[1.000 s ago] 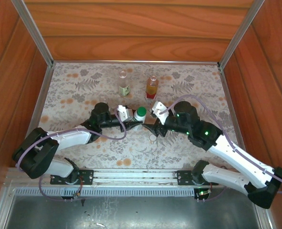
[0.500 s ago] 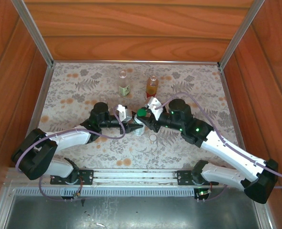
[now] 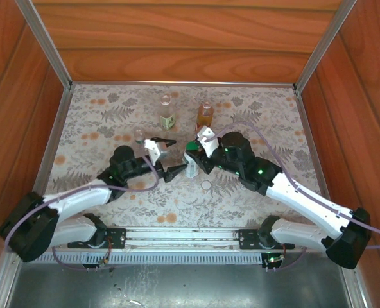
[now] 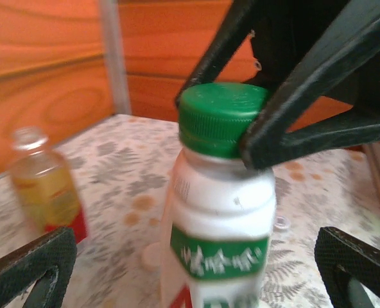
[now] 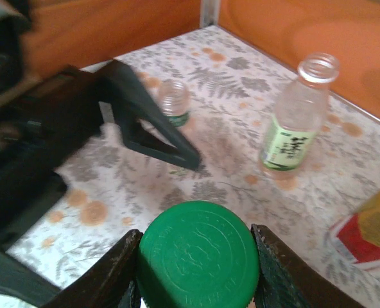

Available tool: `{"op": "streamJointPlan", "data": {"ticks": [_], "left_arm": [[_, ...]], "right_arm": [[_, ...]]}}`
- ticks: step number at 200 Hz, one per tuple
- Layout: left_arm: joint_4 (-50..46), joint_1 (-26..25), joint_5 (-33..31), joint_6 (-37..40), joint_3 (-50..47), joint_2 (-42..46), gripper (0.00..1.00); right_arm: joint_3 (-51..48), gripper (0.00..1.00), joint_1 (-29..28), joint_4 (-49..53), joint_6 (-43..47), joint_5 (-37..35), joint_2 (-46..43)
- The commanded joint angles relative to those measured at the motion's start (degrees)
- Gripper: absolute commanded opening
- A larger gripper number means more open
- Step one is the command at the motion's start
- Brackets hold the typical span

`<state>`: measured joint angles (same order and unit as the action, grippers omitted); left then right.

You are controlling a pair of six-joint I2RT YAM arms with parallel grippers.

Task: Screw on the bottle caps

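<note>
One release, left gripper (image 3: 170, 157) off white bottle (image 4: 217, 221), right gripper (image 3: 194, 158) on cap (image 5: 198, 253)

The green cap (image 5: 198, 253) is matt ribbed plastic; the white bottle (image 4: 209, 199) is smooth, slightly glossy plastic; the walls (image 3: 177, 38) are polished wood.

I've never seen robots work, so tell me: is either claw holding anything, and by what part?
The right gripper clamps the dark green cap by its sides, atop the white bottle. The left gripper is open, holding nothing.
</note>
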<state>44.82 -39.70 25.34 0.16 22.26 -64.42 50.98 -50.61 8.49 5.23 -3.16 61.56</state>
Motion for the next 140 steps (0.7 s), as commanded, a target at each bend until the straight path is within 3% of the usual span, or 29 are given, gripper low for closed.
{"op": "streamJointPlan", "data": {"ticks": [1, 19, 50, 140], "left_arm": [[-4.63, 0.1, -17.41, -7.71, -4.15, 9.12, 1.0], [-14.09, 0.09, -21.45, -7.95, -5.03, 17.62, 1.0], [-17.71, -0.02, -23.46, -7.58, -8.11, 24.97, 1.0], [-18.63, -0.03, -22.23, -7.14, -3.64, 15.73, 1.0]], "right_arm": [[3.75, 0.25, 0.66, -3.09, -1.51, -9.9, 1.81], [6.62, 0.24, 2.53, -3.54, -2.55, -10.86, 3.69], [13.4, 0.24, 6.97, -4.05, -2.77, -8.17, 8.85], [40.76, 0.18, 19.37, -0.43, -6.89, 2.86, 26.9]]}}
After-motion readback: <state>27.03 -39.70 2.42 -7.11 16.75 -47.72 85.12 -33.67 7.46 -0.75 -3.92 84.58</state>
